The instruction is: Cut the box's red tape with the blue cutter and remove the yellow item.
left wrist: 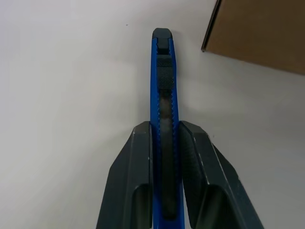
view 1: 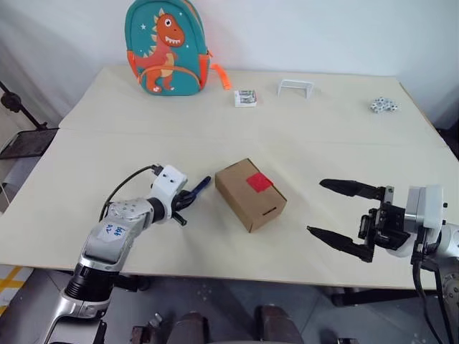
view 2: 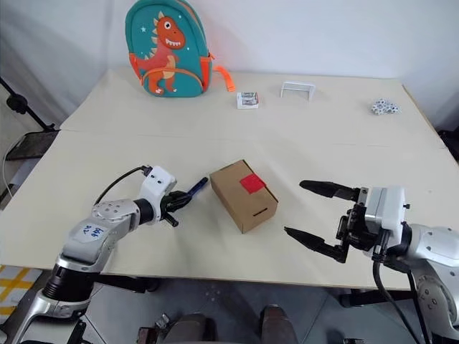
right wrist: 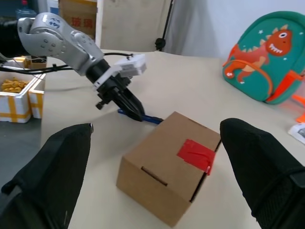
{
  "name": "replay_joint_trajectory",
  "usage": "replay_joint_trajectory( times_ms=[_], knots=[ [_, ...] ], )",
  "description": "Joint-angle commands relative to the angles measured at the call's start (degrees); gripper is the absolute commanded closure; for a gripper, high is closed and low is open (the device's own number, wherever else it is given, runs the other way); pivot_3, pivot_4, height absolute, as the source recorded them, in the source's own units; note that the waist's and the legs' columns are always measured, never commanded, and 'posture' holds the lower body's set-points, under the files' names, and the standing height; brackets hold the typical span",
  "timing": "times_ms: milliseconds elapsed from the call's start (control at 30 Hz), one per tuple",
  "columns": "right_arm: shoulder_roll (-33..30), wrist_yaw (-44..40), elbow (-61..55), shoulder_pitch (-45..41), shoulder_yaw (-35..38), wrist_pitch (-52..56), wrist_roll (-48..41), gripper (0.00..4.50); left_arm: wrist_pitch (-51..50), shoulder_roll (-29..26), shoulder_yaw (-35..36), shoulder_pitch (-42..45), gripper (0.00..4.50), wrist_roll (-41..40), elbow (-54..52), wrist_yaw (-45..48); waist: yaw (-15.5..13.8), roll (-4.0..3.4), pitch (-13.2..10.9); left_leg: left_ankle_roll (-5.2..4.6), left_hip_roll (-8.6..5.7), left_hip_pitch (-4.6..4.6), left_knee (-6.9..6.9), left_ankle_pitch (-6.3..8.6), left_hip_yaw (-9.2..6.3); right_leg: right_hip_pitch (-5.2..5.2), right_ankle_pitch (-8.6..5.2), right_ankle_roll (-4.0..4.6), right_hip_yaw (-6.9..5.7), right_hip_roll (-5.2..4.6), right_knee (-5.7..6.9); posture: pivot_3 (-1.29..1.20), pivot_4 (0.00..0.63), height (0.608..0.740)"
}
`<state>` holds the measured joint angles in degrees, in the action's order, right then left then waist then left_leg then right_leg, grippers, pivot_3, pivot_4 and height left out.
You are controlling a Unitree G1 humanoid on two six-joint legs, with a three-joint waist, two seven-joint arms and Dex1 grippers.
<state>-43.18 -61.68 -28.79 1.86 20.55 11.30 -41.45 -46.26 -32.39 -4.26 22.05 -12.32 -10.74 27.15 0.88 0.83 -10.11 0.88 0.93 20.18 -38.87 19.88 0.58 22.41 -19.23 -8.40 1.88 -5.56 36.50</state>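
The brown box (view 1: pixel 249 195) lies mid-table, with the small red tape (view 1: pixel 259 182) on its top face and a narrow slot in the side toward me. The blue cutter (view 1: pixel 201 185) lies on the table just left of the box, its tip pointing at the box's corner. My left gripper (view 1: pixel 186 199) is shut on the blue cutter (left wrist: pixel 164 81), and both fingers (left wrist: pixel 138 167) press its sides. My right gripper (view 1: pixel 315 206) hangs open to the right of the box, apart from it. The yellow item is hidden.
A teal dinosaur backpack (view 1: pixel 166 46) stands at the table's far left. A small white printed packet (view 1: pixel 245 98), a white bracket (view 1: pixel 295 87) and a cluster of small white pieces (view 1: pixel 384 105) lie along the far side. The table's front edge (view 1: pixel 237 269) runs near both arms.
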Motion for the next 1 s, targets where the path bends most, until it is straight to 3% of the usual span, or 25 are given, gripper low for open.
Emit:
replay_joint_trajectory(
  times_ms=[33, 133, 300, 367, 500, 667, 767, 1000],
  knots=[
    [0.0, 0.0, 0.1, -0.6, 0.7, -1.1, 0.0, 0.0, 4.0, -6.8, 2.4, -1.7, 4.05, -0.6, 3.5, 8.0, 0.4, 0.02, 0.0, 0.0, 0.01, 0.01, 0.02, 0.0, -0.01, 0.01, -0.01, 0.01, -0.01, 0.0, -0.01, 0.0, 0.15, 0.74],
    [-0.3, -0.4, 0.8, -1.0, 0.9, -0.9, -0.1, 0.0, 7.8, -11.3, 3.4, -1.7, 4.05, -1.9, 6.1, 14.4, 0.7, 0.0, 0.0, 0.03, 0.03, 0.01, 0.13, -0.01, -0.01, 0.05, -0.01, 0.06, -0.04, -0.02, -0.06, 0.0, 0.15, 0.74],
    [-1.6, -1.9, 2.9, -2.1, 0.6, -0.8, 0.3, 0.0, 25.7, -19.0, 3.8, -0.3, 4.05, -5.5, 10.0, 36.9, 0.6, -0.01, 0.0, 0.27, 0.01, 0.18, 0.44, -0.15, -0.01, 0.14, -0.01, 0.07, -0.15, -0.15, -0.49, 0.0, 0.15, 0.74],
    [-2.0, -2.4, 3.4, -2.2, 0.5, -0.7, 0.4, 0.0, 30.5, -19.8, 2.3, 1.0, 4.05, -5.1, 11.3, 42.0, 0.2, -0.02, 0.0, 0.28, -0.01, 0.22, 0.63, -0.15, -0.02, 0.15, -0.01, 0.07, -0.21, -0.21, -0.66, 0.0, 0.15, 0.74],
    [-3.0, -4.0, 4.1, -0.6, 1.3, -0.6, 1.1, 0.0, 35.3, -15.6, -4.3, 3.4, 4.05, -1.8, 8.5, 44.5, -1.1, -0.13, 0.0, 0.17, -0.12, 0.33, 0.71, -0.03, -0.03, 0.19, 0.02, 0.03, -0.34, -0.26, -0.6, 0.0, 0.15, 0.74],
    [-3.8, -5.0, 4.1, 1.9, 3.6, -1.1, 1.6, 0.0, 33.6, -10.8, -9.5, 4.7, 4.05, 0.7, 6.0, 43.4, -1.0, -0.1, 0.0, -0.19, -0.23, 0.69, 0.39, 0.26, -0.01, 0.33, 0.16, -0.24, -0.38, -0.24, -0.63, 0.0, 0.15, 0.74],
    [-3.9, -4.6, 2.2, 5.7, 6.5, -0.3, 1.4, 0.0, 33.8, -9.4, -13.9, 4.8, 4.05, 4.6, 3.6, 42.8, -1.0, -0.1, 0.0, -0.26, -0.29, 1.09, -0.15, 0.44, -0.01, 0.5, 0.2, -0.33, -0.56, -0.2, -0.6, 0.0, 0.15, 0.74],
    [-4.3, -4.2, -1.6, 16.1, 10.5, 0.9, 3.6, 0.0, 30.5, -7.8, -19.3, 6.5, 4.05, 13.9, 0.9, 38.7, -1.3, -0.12, 0.0, -0.5, -0.32, 0.87, -0.29, 0.35, 0.02, 0.1, 0.24, -0.4, -0.57, -0.13, -0.8, 0.0, 0.15, 0.74]
  ],
)
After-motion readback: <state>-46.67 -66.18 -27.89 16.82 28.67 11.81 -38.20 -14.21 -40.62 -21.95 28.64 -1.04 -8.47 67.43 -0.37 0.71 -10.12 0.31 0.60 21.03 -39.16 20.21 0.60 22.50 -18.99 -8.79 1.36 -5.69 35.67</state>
